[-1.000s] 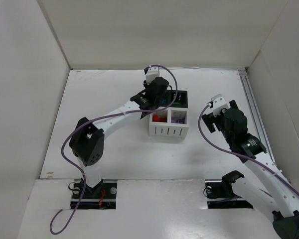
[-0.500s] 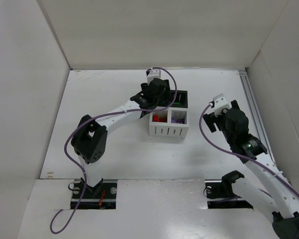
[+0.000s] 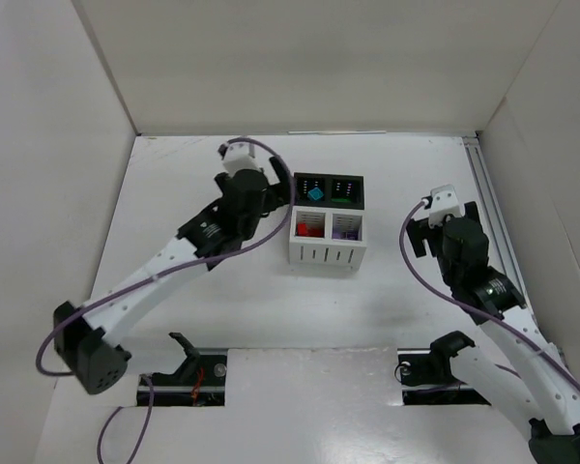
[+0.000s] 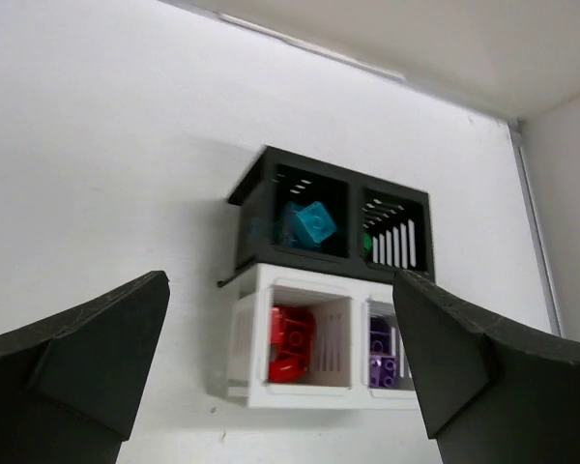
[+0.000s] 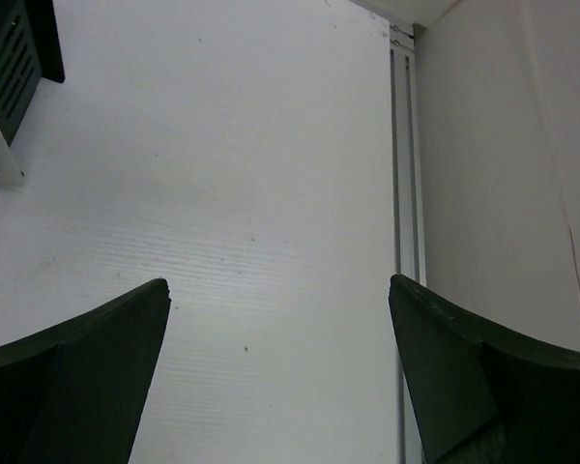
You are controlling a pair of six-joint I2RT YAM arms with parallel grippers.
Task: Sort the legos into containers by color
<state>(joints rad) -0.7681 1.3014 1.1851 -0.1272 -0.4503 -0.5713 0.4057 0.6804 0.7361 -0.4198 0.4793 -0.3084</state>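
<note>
White walls [image 3: 300, 68] box in a pale surface [image 3: 387, 300], with the four containers [image 3: 326, 254] clustered at its middle. A second ago the left arm [image 3: 164, 266] hung over the far black bin with the left jaws nearly pinched together. Since then they have spread wide and the arm has swung back, so the cluster now lies ahead of the left jaws, well apart and framed between them in the wrist view. Nothing sits in their gap.

A teal brick [image 4: 309, 224] lies tilted in the black bin [image 4: 256, 203] straight ahead of those jaws. A green brick [image 4: 367, 242] shows in the black bin to its right. Red bricks [image 4: 292, 343] fill the white bin [image 4: 242, 338] on the nearer side, and purple bricks [image 4: 385, 362] lie in the white one beside it.

The right jaws, on the right arm [image 3: 464, 251], stand wide and empty as before, with only a corner of the containers up and to their left.

My reading is that the teal piece has just been released where it belongs. Each bin shows a single colour and no loose brick is visible on the surface, so the sort looks finished or very nearly so.
</note>
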